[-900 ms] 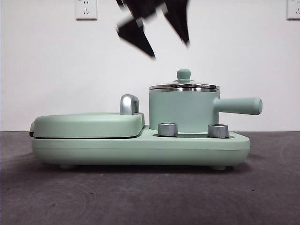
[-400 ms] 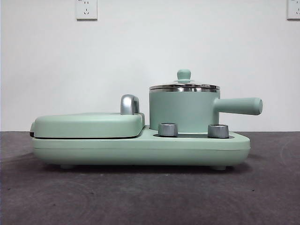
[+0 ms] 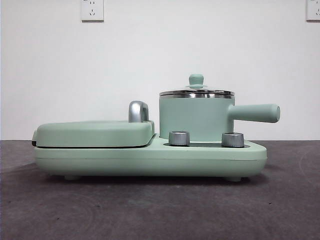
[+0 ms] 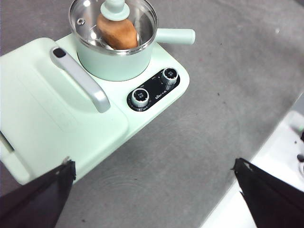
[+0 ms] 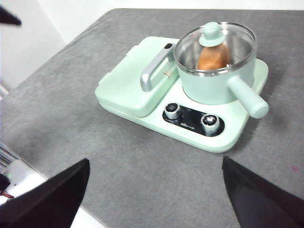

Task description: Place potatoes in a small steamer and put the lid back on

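The small steamer [image 3: 195,117] stands on the right half of the green base with the lid [image 3: 196,91] sitting flat on its steel rim. Through the glass, the potato [image 4: 118,31] lies inside the pot; the right wrist view shows the potato [image 5: 213,57] under the lid [image 5: 237,42] too. My left gripper [image 4: 153,164] hangs high above the table in front of the appliance, open and empty. Also raised well clear of the steamer [image 5: 209,88], my right gripper [image 5: 156,160] is open and holds nothing. Neither arm shows in the front view.
A flat green griddle cover [image 3: 95,132] with a chrome handle [image 3: 138,111] fills the left half of the base. Two steel knobs [image 3: 179,138] sit in front of the pot, whose side handle [image 3: 255,113] sticks out to the right. A white surface [image 4: 280,161] borders the grey table.
One second ago a black gripper hung above the pot at the top of the front view; it has risen out of that view. The steamer and lid have not moved.
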